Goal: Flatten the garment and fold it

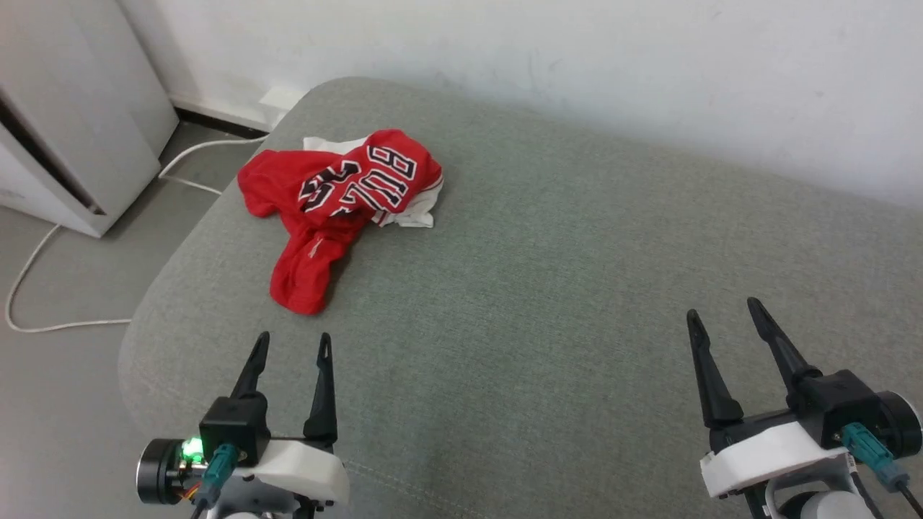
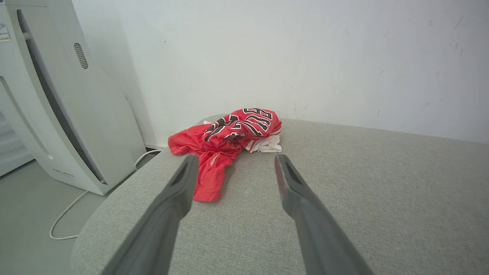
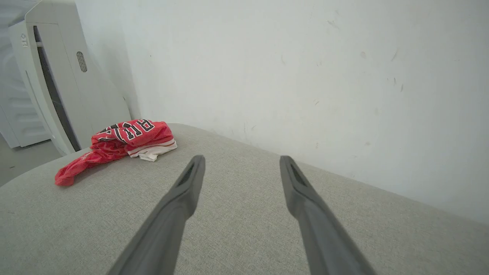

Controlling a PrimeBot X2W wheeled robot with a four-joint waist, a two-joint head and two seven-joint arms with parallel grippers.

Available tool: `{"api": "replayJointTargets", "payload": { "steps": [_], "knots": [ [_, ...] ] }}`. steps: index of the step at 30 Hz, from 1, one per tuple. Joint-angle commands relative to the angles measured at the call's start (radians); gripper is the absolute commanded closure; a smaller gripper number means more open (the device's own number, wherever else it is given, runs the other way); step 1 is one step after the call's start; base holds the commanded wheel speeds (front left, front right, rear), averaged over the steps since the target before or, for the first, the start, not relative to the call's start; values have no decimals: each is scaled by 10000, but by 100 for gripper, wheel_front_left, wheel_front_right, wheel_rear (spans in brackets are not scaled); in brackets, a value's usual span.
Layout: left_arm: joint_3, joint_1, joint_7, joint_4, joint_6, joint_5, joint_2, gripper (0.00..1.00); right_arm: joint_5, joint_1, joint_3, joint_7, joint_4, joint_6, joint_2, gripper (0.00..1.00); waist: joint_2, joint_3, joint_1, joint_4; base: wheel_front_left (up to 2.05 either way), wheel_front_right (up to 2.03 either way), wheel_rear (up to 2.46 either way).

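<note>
The garment point(image 1: 332, 209) is a red jersey with black white-outlined lettering and a bit of white sleeve, lying crumpled in a heap at the far left of the grey cushion point(image 1: 548, 288). My left gripper point(image 1: 294, 344) hovers open just in front of its nearest red end, nothing between its fingers. In the left wrist view the garment point(image 2: 225, 141) lies straight ahead beyond the left gripper point(image 2: 233, 160). My right gripper point(image 1: 721, 308) stands open at the lower right, far from the cloth. From the right wrist, the garment point(image 3: 118, 147) sits far left of the right gripper point(image 3: 240, 160).
A white wall point(image 1: 577, 65) runs behind the cushion. A white appliance point(image 1: 65, 122) stands on the grey floor to the left, with a white cable point(image 1: 43, 252) trailing along the floor. The cushion's rounded left edge point(image 1: 155, 303) drops off near the left gripper.
</note>
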Motion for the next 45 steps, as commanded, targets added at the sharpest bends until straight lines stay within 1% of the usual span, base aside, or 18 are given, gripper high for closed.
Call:
{"api": "replayJointTargets", "payload": {
  "steps": [1, 12, 35, 39, 45],
  "knots": [
    [-32, -170, -114, 39, 57, -8, 31, 0, 43, -39, 36, -94, 5, -14, 22, 0, 0, 36, 0, 123, 0, 0, 0],
    [-86, -137, -344, 109, 96, -3, 82, 0, 66, -15, 131, -323, 139, -16, 26, 0, 0, 61, 0, 535, 0, 0, 0],
    [-265, -221, -824, 395, 188, -99, 96, 0, 129, 44, 216, -803, 317, -20, 34, 0, 0, 116, 0, 1645, 0, 0, 0],
    [-289, -226, -908, 477, 218, -137, 93, 0, 286, 67, 177, -887, 443, -21, 35, 0, 0, 123, 0, 1832, 0, 0, 0],
    [-311, -233, -920, 499, 235, -181, 77, 0, 379, 31, 170, -899, 462, -21, 35, 0, 0, 146, 0, 1849, 0, 0, 0]
  ]
}}
